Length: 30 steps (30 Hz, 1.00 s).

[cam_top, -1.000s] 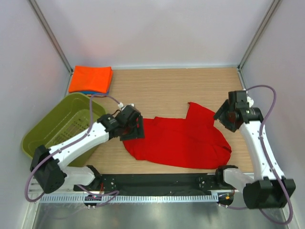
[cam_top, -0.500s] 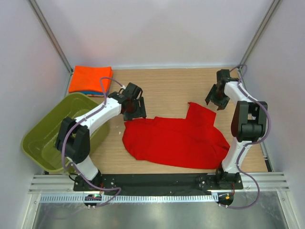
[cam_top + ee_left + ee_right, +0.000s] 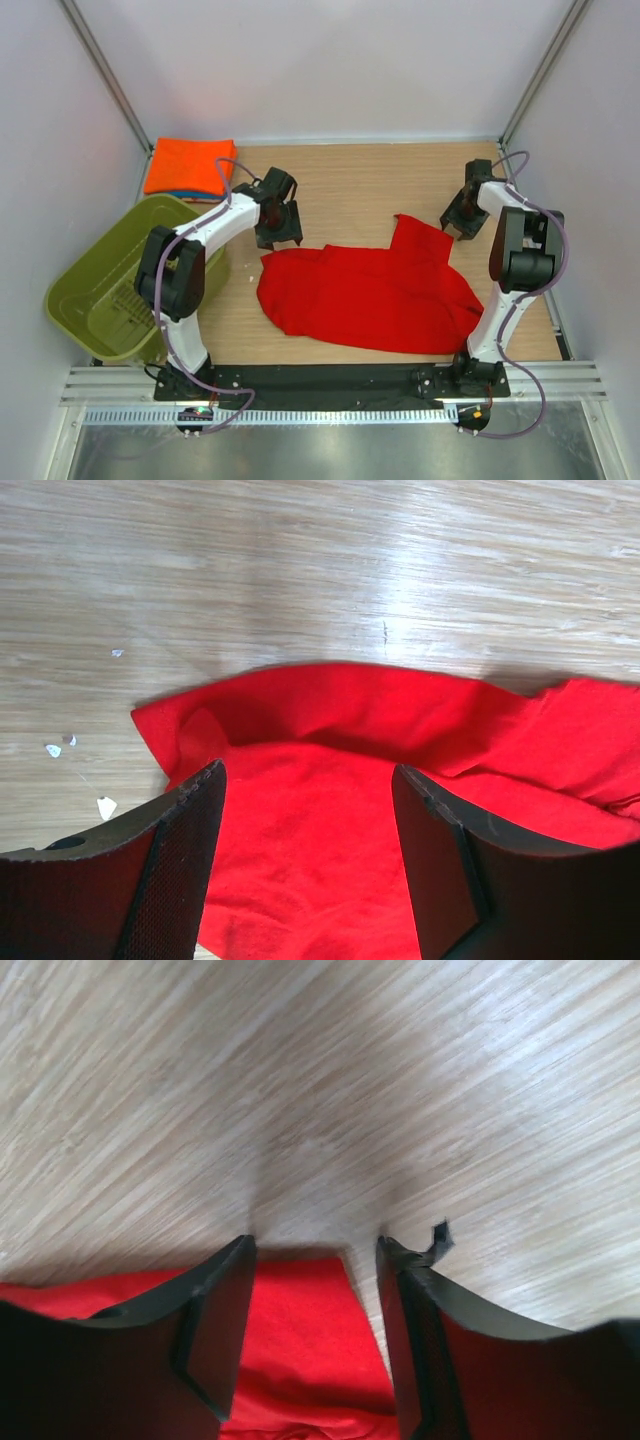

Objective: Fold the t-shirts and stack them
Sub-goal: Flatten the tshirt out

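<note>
Now both arms are stretched farther out than a second ago. The left gripper (image 3: 308,776) is spread over the red shirt's (image 3: 370,295) left edge, and the right gripper (image 3: 315,1250) is spread over its far corner. The shirt lies unfolded mid-table (image 3: 350,175); a pinch looks likely next.

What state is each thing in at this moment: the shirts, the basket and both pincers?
red t-shirt, unfolded, spread out and rumpled
orange t-shirt, folded, top of the stack at the far left
blue t-shirt, under the orange one, only an edge showing
basket, upright, left of the red t-shirt
left pincer, open, over the red t-shirt's far left edge
right pincer, open, over its far right corner
</note>
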Available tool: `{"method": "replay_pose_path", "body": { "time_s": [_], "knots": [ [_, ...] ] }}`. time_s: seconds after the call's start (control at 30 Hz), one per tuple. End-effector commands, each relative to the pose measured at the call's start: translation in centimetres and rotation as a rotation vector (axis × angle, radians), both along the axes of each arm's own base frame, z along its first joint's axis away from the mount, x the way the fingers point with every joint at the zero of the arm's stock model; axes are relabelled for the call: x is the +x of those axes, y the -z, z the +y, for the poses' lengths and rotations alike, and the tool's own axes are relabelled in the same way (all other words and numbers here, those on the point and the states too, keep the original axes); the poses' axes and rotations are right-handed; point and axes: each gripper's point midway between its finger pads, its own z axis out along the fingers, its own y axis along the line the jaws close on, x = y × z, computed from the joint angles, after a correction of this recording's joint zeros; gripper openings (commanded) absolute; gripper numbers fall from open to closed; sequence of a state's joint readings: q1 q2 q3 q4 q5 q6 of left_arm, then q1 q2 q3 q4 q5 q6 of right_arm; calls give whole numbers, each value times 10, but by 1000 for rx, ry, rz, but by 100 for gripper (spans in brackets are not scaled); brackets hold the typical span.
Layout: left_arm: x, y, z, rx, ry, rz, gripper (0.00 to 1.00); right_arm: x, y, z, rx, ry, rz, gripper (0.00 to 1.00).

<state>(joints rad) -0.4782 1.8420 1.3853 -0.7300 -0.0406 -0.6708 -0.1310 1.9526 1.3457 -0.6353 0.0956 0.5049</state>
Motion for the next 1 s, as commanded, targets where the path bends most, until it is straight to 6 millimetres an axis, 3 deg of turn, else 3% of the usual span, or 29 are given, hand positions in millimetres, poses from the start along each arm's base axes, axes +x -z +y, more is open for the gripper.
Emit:
{"method": "replay_pose_path", "body": {
  "time_s": [0.0, 0.07, 0.17, 0.2, 0.23, 0.37, 0.4, 0.43, 0.5, 0.53, 0.57, 0.6, 0.67, 0.77, 0.8, 0.87, 0.97],
  "knots": [
    [4, -11, 1, -2, 9, -18, 68, 18, 2, 4, 38, 16, -81, 56],
    [2, -13, -1, -14, 7, -16, 68, 22, 0, 7, 64, 17, -94, 51],
    [-1, -16, -3, -38, 4, -14, 67, 35, -19, 12, 98, 9, -148, 26],
    [-1, -18, -4, -44, 1, -18, 67, 41, -35, 16, 114, -3, -185, 10],
    [-1, -21, -4, -46, 1, -24, 67, 38, -42, 17, 115, -3, -182, 1],
    [-3, -27, -4, -61, 3, -42, 67, 20, -78, 22, 115, -7, -203, 1],
    [-3, -28, -4, -65, 4, -47, 67, 5, -71, 25, 126, -7, -171, 1],
    [-2, -31, -4, -70, 4, -60, 67, -2, -84, 30, 136, -17, -203, 1],
    [-5, -31, -9, -98, 17, -52, 67, -15, -76, 38, 151, -49, -200, 1],
    [-6, -31, -11, -107, 20, -51, 67, -11, -80, 42, 167, -80, -233, 1],
    [-4, -33, -13, -122, 24, -60, 67, -9, -82, 42, 165, -97, -246, 6],
    [-8, -33, -18, -151, 38, -47, 67, -5, -85, 44, 174, -116, -265, 26],
    [-8, -39, -28, -203, 62, -55, 67, 9, -86, 56, 235, -164, -304, 49],
    [-16, -48, -40, -278, 102, -55, 66, 23, -89, 76, 293, -314, -317, 62],
    [-18, -53, -42, -294, 108, -60, 67, 32, -81, 76, 281, -343, -286, 66],
    [-23, -57, -43, -315, 120, -55, 66, 26, -67, 71, 242, -393, -211, 69],
    [-31, -61, -42, -333, 130, -58, 67, 35, -50, 70, 229, -463, -192, 70]
  ]
}}
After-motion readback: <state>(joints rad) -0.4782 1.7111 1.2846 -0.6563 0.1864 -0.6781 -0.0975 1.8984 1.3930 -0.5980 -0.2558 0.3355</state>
